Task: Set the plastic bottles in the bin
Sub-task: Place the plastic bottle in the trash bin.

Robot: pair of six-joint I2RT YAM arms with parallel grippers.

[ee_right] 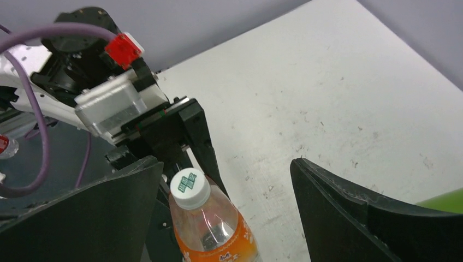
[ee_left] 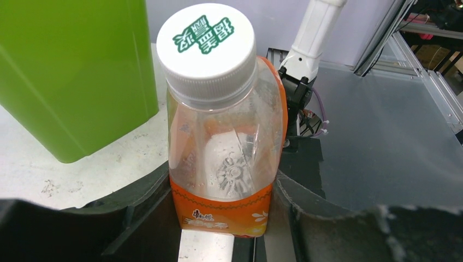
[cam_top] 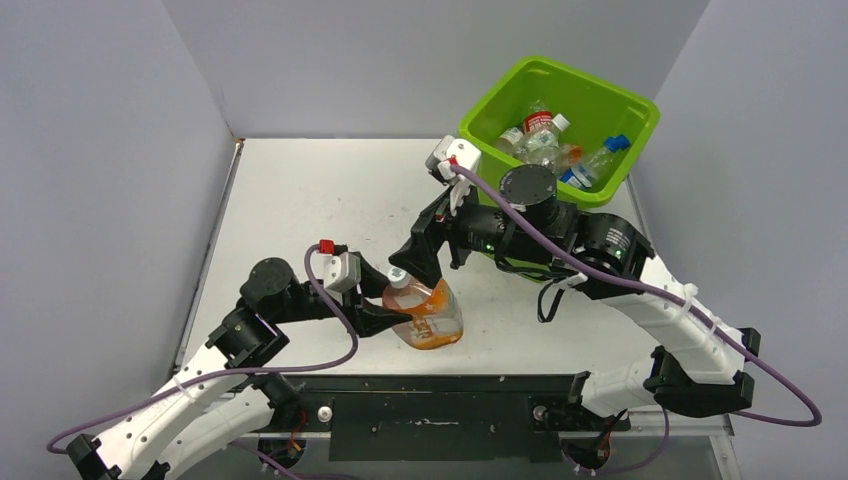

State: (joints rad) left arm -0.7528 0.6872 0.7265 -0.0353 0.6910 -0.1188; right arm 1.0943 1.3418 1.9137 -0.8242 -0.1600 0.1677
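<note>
Orange bottle [cam_top: 430, 315] clamped in left gripper [cam_top: 388, 312]
Right gripper [ee_right: 226, 164] is closing (jaws still wide) over its cap; bin [cam_top: 640, 120] at one o'clock.

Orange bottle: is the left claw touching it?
Touching. The left wrist view shows the left gripper with fingers pressed against both sides of the orange bottle.

left arm [cam_top: 215, 360] comes off its base at 7 o'clock and reaches low toward 3 o'clock. left gripper [cam_top: 398, 312] is clamped, both fingers pressed on the orange bottle [cam_top: 432, 318]. right arm [cam_top: 670, 320] climbs from 5 o'clock, folds at the elbow and points toward 8 o'clock. right gripper [cam_top: 412, 262] is spread wide.
</note>
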